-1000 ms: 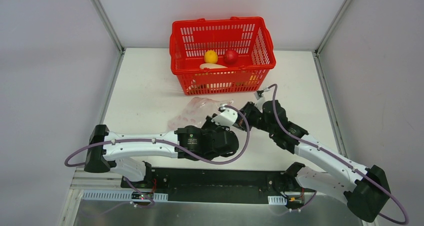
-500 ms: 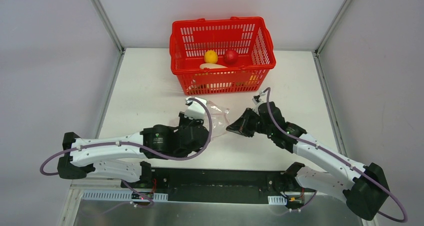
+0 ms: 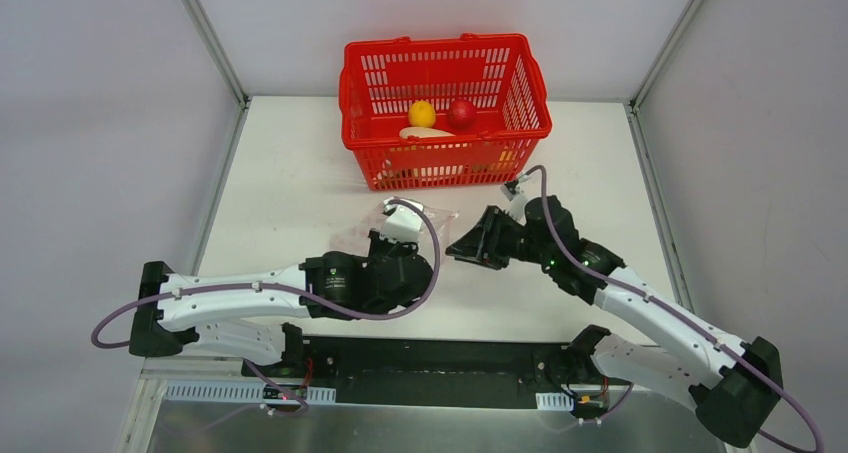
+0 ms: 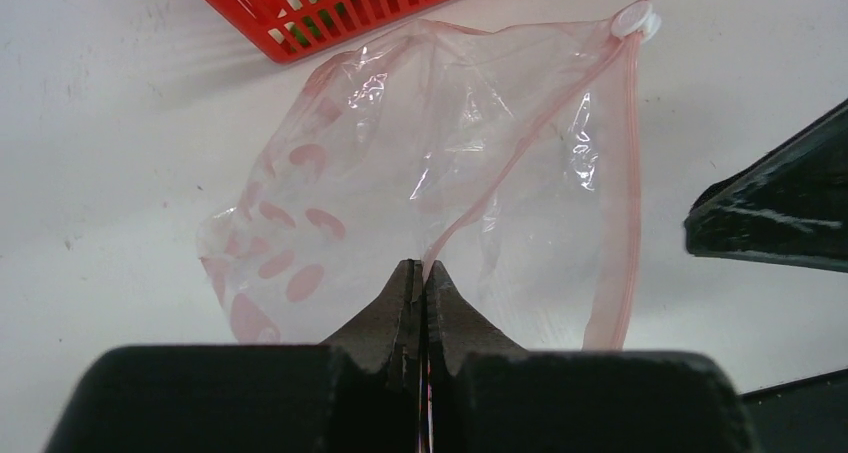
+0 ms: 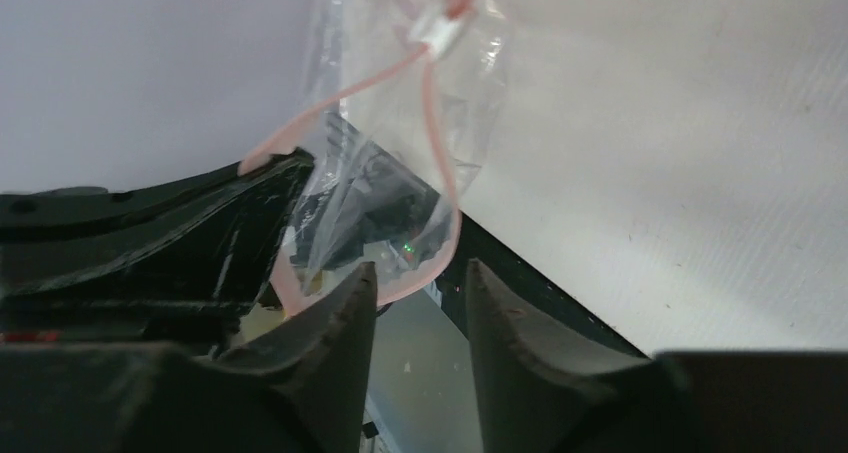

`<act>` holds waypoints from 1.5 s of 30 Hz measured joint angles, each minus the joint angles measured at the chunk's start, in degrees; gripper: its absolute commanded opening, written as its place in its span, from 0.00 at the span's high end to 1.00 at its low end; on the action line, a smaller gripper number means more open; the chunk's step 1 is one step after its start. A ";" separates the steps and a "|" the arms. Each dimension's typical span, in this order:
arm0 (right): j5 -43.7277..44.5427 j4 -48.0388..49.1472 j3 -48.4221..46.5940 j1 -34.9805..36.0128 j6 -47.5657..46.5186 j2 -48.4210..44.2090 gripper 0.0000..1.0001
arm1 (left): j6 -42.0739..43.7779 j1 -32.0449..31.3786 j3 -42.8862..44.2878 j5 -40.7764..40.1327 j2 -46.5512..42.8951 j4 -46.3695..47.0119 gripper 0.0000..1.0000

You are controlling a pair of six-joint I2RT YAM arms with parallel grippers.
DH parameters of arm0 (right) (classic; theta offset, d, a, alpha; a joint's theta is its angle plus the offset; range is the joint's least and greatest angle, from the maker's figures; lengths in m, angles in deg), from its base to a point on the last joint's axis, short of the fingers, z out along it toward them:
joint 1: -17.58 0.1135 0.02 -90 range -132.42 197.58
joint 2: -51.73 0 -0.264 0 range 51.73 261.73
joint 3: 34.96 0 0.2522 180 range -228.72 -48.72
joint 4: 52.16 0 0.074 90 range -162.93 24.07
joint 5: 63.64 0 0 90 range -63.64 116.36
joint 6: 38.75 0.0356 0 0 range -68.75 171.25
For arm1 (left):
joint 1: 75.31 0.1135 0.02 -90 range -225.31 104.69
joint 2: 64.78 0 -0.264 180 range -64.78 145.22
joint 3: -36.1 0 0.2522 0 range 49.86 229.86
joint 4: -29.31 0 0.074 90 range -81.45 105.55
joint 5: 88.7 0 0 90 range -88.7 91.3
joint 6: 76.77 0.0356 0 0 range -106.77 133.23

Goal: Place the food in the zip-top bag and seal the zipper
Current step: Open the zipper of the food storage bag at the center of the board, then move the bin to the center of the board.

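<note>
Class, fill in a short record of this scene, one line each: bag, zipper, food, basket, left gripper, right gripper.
bag: clear zip-top bag, no food visible inside
zipper: strips parted, white slider at one end
food: yellow ball, red ball, white radish, all in the basket
basket: red, far side of the table
left gripper: shut on one zipper strip
right gripper: open, at the bag's mouth

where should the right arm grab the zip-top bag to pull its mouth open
Probably the free lip of the zipper, midway along, coming from the right with the jaws across the thin strip. The left gripper pinches the other lip, and the zip-top bag gapes towards the right gripper.
</note>
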 measured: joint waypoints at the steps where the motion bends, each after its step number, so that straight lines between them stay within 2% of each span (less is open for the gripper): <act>1: 0.17 -0.87 -1.05 0.00 -0.70 -0.68 0.52 | -0.59 0.35 -0.07 0.00 -0.15 0.00 1.00; 6: 4.87 -5.97 -9.40 -0.28 -6.51 -3.15 0.48 | -2.32 1.46 -3.69 0.07 -3.91 0.00 1.00; 10: 13.62 -10.58 -21.05 -1.86 -13.53 0.85 0.45 | -2.93 1.84 -5.44 0.07 -6.97 -0.13 1.00; 13: 19.47 -12.74 -33.20 -5.66 -19.08 9.14 0.41 | -3.15 1.84 -5.53 0.09 -7.98 -0.28 1.00; 16: 21.64 -14.05 -44.81 -11.80 -23.34 19.56 0.38 | -3.48 1.84 -5.53 0.13 -8.17 -1.40 1.00; 19: 22.01 -16.79 -56.06 -18.88 -27.04 31.39 0.33 | -4.13 1.84 -5.55 0.22 -8.46 -3.30 1.00; 25: 16.24 -25.09 -69.90 -28.52 -32.02 48.83 0.27 | -4.81 1.84 -5.84 0.37 -10.88 -6.05 1.00; 31: 10.12 -31.21 -74.49 -29.31 -37.75 55.58 0.23 | -4.79 1.86 -6.05 0.39 -12.46 -7.65 1.00; 36: 9.33 -36.37 -79.87 -29.44 -38.91 61.48 0.21 | -4.81 1.84 -6.05 0.39 -13.16 -10.32 1.00; 40: 9.29 -33.14 -71.23 -29.46 -38.56 57.99 0.20 | -4.85 1.86 -6.05 0.37 -14.82 -12.00 1.00; 45: 12.26 -32.74 -55.25 -29.73 -38.51 45.59 0.18 | -4.87 1.86 -6.05 0.37 -16.61 -13.09 1.00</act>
